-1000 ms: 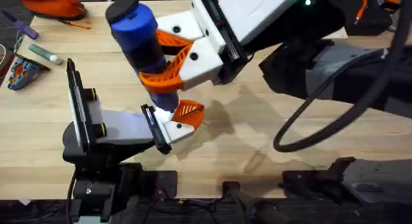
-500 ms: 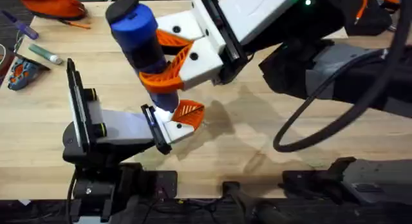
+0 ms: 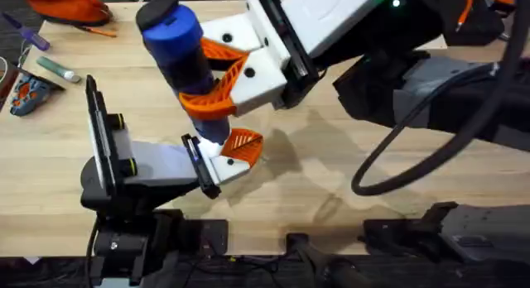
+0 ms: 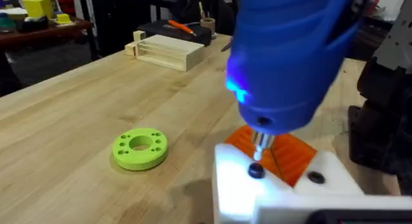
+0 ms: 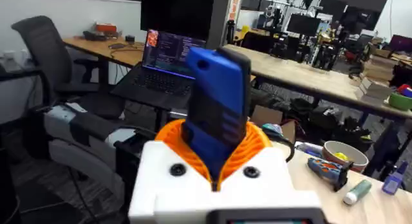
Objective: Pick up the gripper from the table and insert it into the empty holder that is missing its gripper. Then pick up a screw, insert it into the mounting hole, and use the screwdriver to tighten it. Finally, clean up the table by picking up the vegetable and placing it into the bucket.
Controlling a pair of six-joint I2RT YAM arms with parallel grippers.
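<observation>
Standing near the screwdriver, a lime-green disc; wooden box beyond.

Bright, even light overhead, soft shadows pooling on the counter. Up close, the screwdriver blurs, its blue lamp glowing.

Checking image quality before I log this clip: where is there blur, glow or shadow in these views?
Left wrist view: the blue pen-shaped screwdriver looms close and soft, a blue light glowing near its metal tip; the lime-green disc is sharper. Overhead view: the right gripper casts soft shadows on the wooden table. Right wrist view: the office background looks fairly clear.
</observation>
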